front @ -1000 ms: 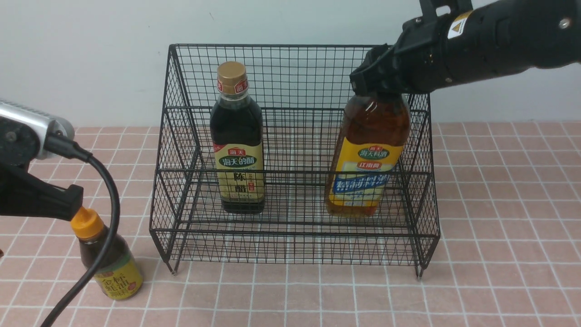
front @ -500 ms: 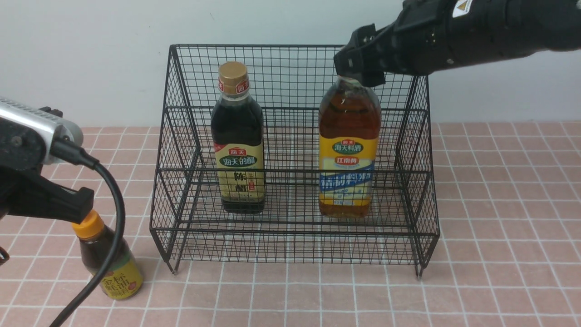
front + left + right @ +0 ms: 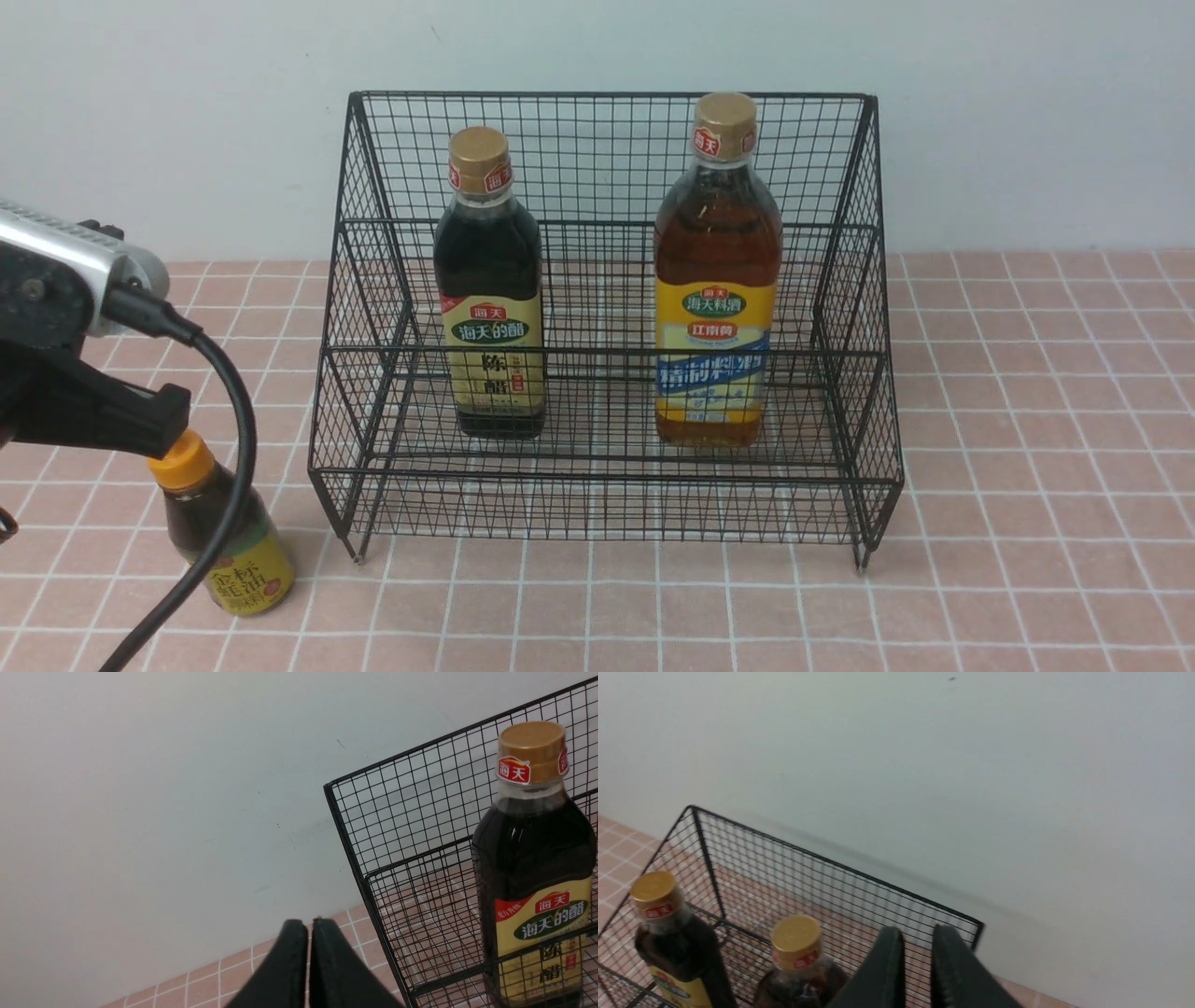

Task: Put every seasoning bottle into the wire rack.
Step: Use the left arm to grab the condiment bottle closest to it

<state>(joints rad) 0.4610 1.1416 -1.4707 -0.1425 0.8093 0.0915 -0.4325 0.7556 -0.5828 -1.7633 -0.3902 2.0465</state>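
Take the small squeeze bottle, upright on the tiles just left of the wire rack, with the nearer left gripper, pinched shut and empty well above its top, not the slightly parted right gripper above the amber bottle.

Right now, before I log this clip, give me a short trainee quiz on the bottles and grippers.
1. True or false: the squeeze bottle stands inside the rack.
2. Where does the amber bottle stand in relation to the dark bottle? A. to its right, B. to its left, C. on top of it.
3. Fill in: the left gripper is ___ and holds nothing.
Key: 1. False: it stands on the table, left of the rack. 2. A. 3. shut.
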